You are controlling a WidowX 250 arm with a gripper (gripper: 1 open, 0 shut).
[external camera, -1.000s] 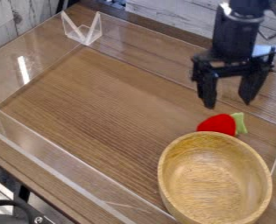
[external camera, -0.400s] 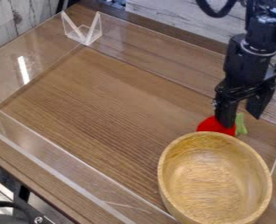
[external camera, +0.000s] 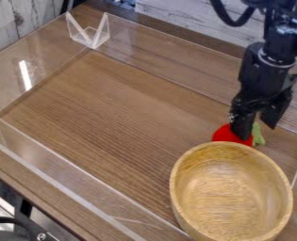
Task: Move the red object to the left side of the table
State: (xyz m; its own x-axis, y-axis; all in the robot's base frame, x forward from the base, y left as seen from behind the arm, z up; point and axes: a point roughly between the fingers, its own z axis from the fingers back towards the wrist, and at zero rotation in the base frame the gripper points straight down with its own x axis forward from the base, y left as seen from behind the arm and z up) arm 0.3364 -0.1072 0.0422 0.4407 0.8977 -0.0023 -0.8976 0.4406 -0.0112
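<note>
The red object is a small strawberry-like toy with a green tip, lying on the table at the right side, just behind the wooden bowl's rim. My black gripper hangs directly over it, open, with one finger down in front of the toy and the other behind it. The fingers partly hide the toy's top. I cannot tell whether they touch it.
A large light wooden bowl fills the front right corner. Low clear acrylic walls edge the table, with a clear bracket at the back left. The left and middle of the tabletop show bare wood.
The gripper has moved right and down from above the table onto the red object, turning so its fingers straddle the toy. The toy and bowl have not moved.
</note>
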